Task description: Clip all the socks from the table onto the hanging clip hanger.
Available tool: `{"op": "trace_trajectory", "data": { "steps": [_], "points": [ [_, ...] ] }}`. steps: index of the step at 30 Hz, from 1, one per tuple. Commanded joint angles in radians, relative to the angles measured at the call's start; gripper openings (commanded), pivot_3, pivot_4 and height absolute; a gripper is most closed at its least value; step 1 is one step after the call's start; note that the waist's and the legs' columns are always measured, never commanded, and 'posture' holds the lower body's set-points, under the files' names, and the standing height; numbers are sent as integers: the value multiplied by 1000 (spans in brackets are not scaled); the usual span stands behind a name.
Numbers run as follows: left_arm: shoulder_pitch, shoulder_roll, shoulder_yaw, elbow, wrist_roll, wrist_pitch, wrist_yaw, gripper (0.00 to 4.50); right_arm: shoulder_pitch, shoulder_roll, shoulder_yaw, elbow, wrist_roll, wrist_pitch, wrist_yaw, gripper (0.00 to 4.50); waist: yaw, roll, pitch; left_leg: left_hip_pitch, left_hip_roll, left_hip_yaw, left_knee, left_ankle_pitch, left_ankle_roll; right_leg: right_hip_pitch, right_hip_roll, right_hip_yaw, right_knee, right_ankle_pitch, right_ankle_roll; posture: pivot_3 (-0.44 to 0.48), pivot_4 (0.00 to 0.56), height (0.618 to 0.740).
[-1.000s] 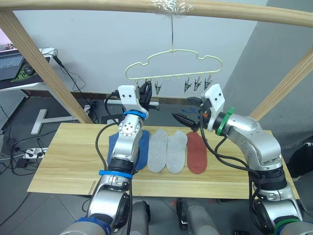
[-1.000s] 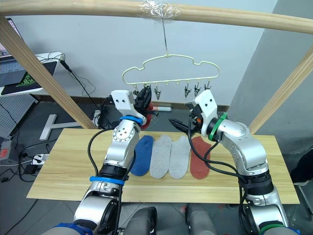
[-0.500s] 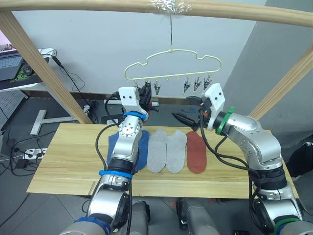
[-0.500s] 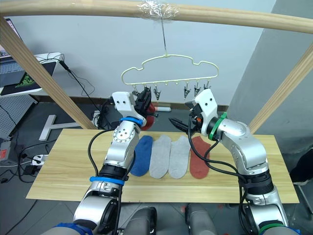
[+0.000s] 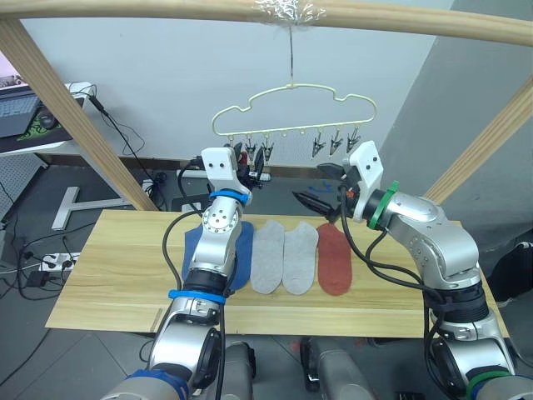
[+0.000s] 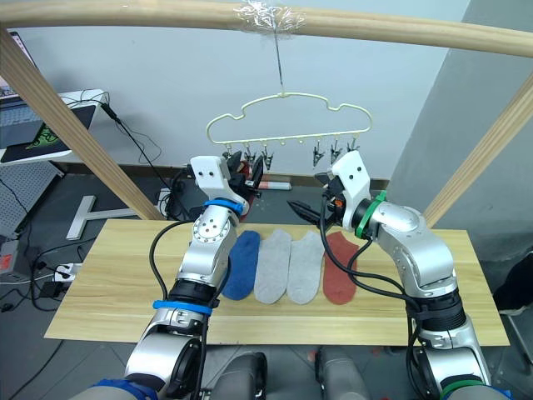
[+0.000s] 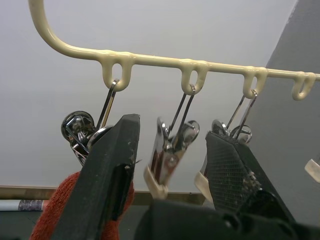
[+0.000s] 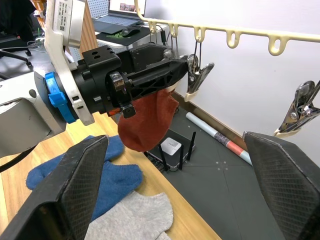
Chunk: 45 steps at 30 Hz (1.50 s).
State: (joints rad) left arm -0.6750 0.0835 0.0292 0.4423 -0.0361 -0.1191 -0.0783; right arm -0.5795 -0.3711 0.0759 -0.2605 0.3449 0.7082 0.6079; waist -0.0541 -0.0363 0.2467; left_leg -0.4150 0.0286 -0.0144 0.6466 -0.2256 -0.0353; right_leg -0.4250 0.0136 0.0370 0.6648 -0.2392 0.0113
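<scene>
Long wooden table [image 5: 108, 287] across the near scene, five socks lying flat in a row on it: two blue socks [image 5: 239, 250] on the left half-hidden behind the left arm, two grey socks [image 5: 284, 258] in the middle, one rust red sock [image 5: 333, 260] on the right. Above and beyond, the pale clip hanger [image 5: 293, 110] hanging from the frame bar, long axis running left to right, six clips dangling along the bottom. Up at the hanger's left end, the left gripper [image 7: 170, 165], fingers spread apart and straddling the second clip [image 7: 167, 160]; the sixth sock, a rust red one [image 8: 147, 122], hanging just left of that clip, under the first one, looks already pinned there, bunched against the left finger [image 7: 107, 180]. Right gripper [image 8: 182, 185] parked mid-air right of centre, fingers wide open, gripping nothing. Next sock to fetch lying down and near from both sets of fingers, right arm closer to the red one, left arm to the blue pair
</scene>
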Motion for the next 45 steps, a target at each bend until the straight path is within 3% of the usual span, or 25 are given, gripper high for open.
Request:
{"op": "trace_trajectory", "data": {
  "steps": [1, 4, 7, 11, 16, 23, 28, 33, 45],
  "points": [
    [-18, -3, -1, -32, 7, -16, 3, 2450, -24, -4, -23, -33, 17, -16, -3, 4500, 0, 0, 0, 0, 0, 0, 0, 0, 0, 0, 0, 0, 0, 0, 0, -113, 193, 740],
    [-25, -1, -1, -28, 7, -24, 1, 2450, -26, -4, -23, -30, 16, -18, -2, 4500, 0, 0, 0, 0, 0, 0, 0, 0, 0, 0, 0, 0, 0, 0, 0, -113, 193, 740],
    [-27, -1, -1, -25, 6, -32, -3, 1881, -26, -3, -23, -30, 17, -17, -3, 4500, 0, 0, 0, 0, 0, 0, 0, 0, 0, 0, 0, 0, 0, 0, 0, -113, 193, 740],
    [-26, -3, -4, -25, 2, -45, -15, 741, -25, -1, -25, -31, 19, -16, -5, 4500, 0, 0, 0, 0, 0, 0, 0, 0, 0, 0, 0, 0, 0, 0, 0, -114, 196, 740],
    [-27, -2, -2, -23, 5, -50, -16, 12, -24, 0, -25, -32, 20, -14, -6, 4500, 0, 0, 0, 0, 0, 0, 0, 0, 0, 0, 0, 0, 0, 0, 0, -114, 196, 740],
    [-24, 7, 1, -22, 6, -42, -23, 12, -15, 10, -18, -26, 15, -17, -15, 4500, 0, 0, 0, 0, 0, 0, 0, 0, 0, 0, 0, 0, 1, 0, 0, -110, 200, 740],
    [-26, 36, 26, -35, -41, 11, -71, 12, 151, -7, 88, 18, -74, -50, -32, 4500, 1, -1, -3, 0, 0, -1, 0, 0, 0, 0, 0, -1, 0, 0, 0, -95, 206, 740],
    [-9, 73, 42, -65, -68, 45, -119, 12, 226, -27, 150, 241, -208, -209, -56, 4500, -1, -1, -3, 1, 0, 1, 1, 0, 0, 1, 0, 1, 1, 1, 0, -86, 212, 740],
    [0, 71, 41, -77, -66, 72, -131, 12, 47, 77, 85, 802, -284, -431, -125, 4500, -4, -1, -3, 9, 0, 10, 1, 1, 2, 3, 3, 4, 2, 3, 4, -74, 215, 740]
  ]
}}
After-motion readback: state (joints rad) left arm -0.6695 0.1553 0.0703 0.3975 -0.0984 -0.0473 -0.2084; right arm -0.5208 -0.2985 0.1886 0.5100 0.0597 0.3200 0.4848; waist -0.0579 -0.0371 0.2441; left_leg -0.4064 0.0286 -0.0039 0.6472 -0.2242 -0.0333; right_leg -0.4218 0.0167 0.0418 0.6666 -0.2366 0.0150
